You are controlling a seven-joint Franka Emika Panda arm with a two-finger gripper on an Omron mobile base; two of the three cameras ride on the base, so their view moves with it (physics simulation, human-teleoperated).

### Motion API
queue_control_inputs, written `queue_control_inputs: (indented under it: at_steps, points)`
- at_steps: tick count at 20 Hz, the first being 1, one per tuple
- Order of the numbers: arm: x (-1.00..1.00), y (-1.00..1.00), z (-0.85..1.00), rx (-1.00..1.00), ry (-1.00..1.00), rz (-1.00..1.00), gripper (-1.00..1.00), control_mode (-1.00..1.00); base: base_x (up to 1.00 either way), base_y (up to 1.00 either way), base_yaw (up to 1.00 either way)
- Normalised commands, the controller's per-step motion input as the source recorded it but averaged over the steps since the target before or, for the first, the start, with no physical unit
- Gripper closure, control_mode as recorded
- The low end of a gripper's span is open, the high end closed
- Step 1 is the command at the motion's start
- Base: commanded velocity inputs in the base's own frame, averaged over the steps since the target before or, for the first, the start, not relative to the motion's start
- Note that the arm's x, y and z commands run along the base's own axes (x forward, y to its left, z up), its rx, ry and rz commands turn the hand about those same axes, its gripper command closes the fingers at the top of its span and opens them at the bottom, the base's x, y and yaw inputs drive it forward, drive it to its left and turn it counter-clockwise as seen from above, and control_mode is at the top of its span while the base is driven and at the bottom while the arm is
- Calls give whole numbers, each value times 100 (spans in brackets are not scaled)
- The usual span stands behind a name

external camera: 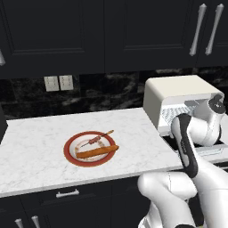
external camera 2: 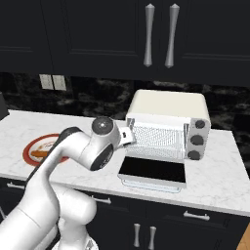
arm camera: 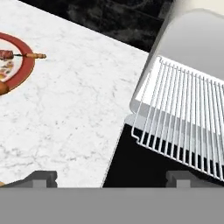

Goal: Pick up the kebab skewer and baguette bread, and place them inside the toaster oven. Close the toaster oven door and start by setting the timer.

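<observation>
While the toaster oven [external camera 2: 168, 128] stands toward the right end of the counter [external camera: 40, 147] with its door [external camera 2: 154, 172] folded down flat over the front edge and the wire rack [arm camera: 183, 127] bare, the gripper [arm camera: 111, 177] hangs empty above the door's left corner, its fingers spread wide. The skewer [external camera: 99, 139] and the baguette [external camera: 96, 152] lie side by side on a red-rimmed plate [external camera: 70, 156] near the counter's front edge, well apart from the oven.

The arm hides the toaster oven [external camera: 178, 95]'s right side.
</observation>
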Motion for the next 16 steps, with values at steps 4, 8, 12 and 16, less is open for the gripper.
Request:
queue_control_inputs:
  at_steps: [4, 8, 12, 16]
  points:
    - [0, 96, 2, -2, 10, -25, -100, -100, 0, 0, 0]
    - [0, 94, 7, -8, 10, -8, -100, -100, 0, 0, 0]
    - [0, 84, 0, -12, 5, 18, -100, -100, 0, 0, 0]
    - [3, 77, 0, -4, 4, 27, -100, -100, 0, 0, 0]
